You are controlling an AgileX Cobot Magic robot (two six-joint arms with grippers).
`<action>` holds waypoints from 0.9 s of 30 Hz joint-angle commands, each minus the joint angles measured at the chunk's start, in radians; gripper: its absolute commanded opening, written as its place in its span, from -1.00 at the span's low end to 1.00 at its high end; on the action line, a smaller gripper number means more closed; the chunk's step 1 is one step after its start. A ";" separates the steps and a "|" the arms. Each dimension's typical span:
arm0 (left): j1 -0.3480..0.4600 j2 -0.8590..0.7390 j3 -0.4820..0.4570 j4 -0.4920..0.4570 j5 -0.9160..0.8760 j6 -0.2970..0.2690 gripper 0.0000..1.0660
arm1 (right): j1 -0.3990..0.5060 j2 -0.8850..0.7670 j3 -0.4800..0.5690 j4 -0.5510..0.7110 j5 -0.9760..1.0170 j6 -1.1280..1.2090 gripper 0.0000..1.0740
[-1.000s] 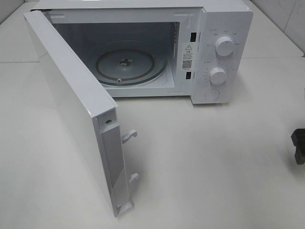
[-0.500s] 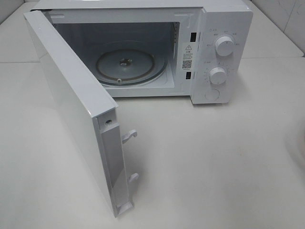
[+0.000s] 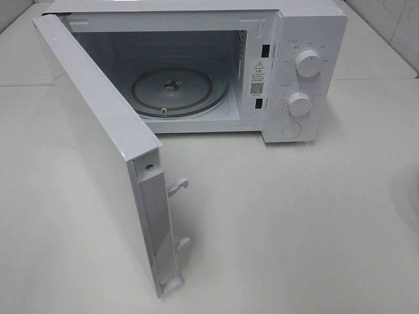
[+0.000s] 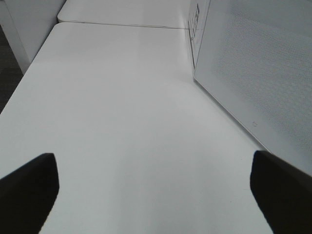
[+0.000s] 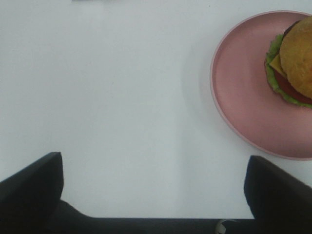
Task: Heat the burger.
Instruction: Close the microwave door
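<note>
1. You find the brown-bunned burger with lettuce, cheese and tomato [image 5: 294, 58] on the round pink plate [image 5: 243, 92], on the white surface [image 5: 122, 97], away from the open white microwave [image 3: 196, 72].
2. Treat the burger as soft, stacked and likely to shift; the plate looks stiff, probably slick.
3. Grip the plate's rim, not the bun.
4. Your right end effector [image 5: 153, 190] is spread and empty just beside the plate; your left end effector [image 4: 153, 190] is spread too, holding nothing.

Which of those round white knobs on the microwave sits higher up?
The upper knob, near the panel's top. The lower knob sits under it, just above the flat round button.
</note>
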 commanded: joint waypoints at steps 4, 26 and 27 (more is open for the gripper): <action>0.002 -0.015 0.002 0.006 -0.003 -0.003 0.89 | -0.004 -0.184 0.008 -0.015 0.050 -0.030 0.80; 0.002 -0.015 0.002 0.006 -0.003 -0.002 0.89 | 0.056 -0.573 0.134 -0.108 0.076 0.004 0.85; 0.002 -0.015 0.002 0.006 -0.003 -0.003 0.89 | 0.056 -0.589 0.140 -0.108 0.081 0.004 0.85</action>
